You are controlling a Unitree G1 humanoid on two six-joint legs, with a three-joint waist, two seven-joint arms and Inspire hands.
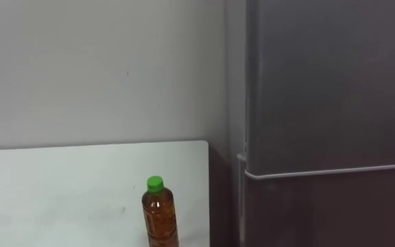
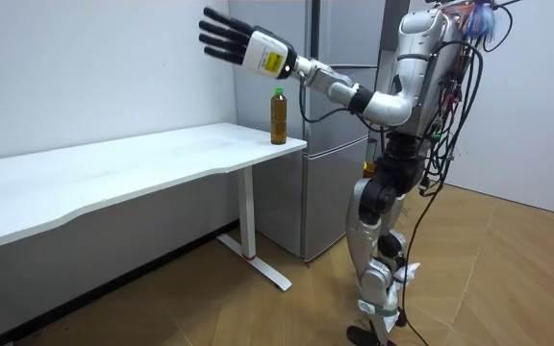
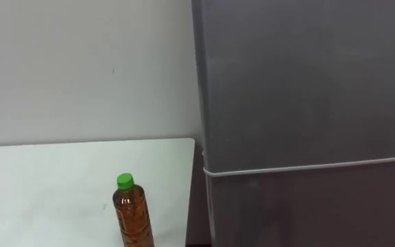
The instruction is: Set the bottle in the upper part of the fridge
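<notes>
So here's where we're at: the bottle [image 1: 159, 217] is standing upright on the white table [image 2: 162, 159], on the corner nearest the fridge [image 1: 328, 89]. It's just beside the fridge's side wall and, as far as we can tell, not touching it. It's got amber liquid inside and a green cap [image 1: 155, 183] on top. The fridge's upper door [image 1: 328, 75] and lower door [image 1: 328, 213] are both shut, and we can't make out a handle on either one. The robot is standing right in front of the fridge, turned toward it and that table corner. Its left hand [image 2: 248, 46] is raised on the table side of the fridge, about level with the upper door. The fingers are straight and fanned out with nothing in them, and the hand is well above the bottle. Our read is that this is the very first step, the reach for the bottle, with no grasp yet. Next, the hand needs to drop to the bottle's mid-body and curl round it from the side. It's a tall, narrow bottle sitting close to the table edge by the fridge, so a clumsy bump from those spread fingers could tip it over. After that the upper door has to come open before anything goes in, and we can't tell which side of the fridge it swings from.
</notes>
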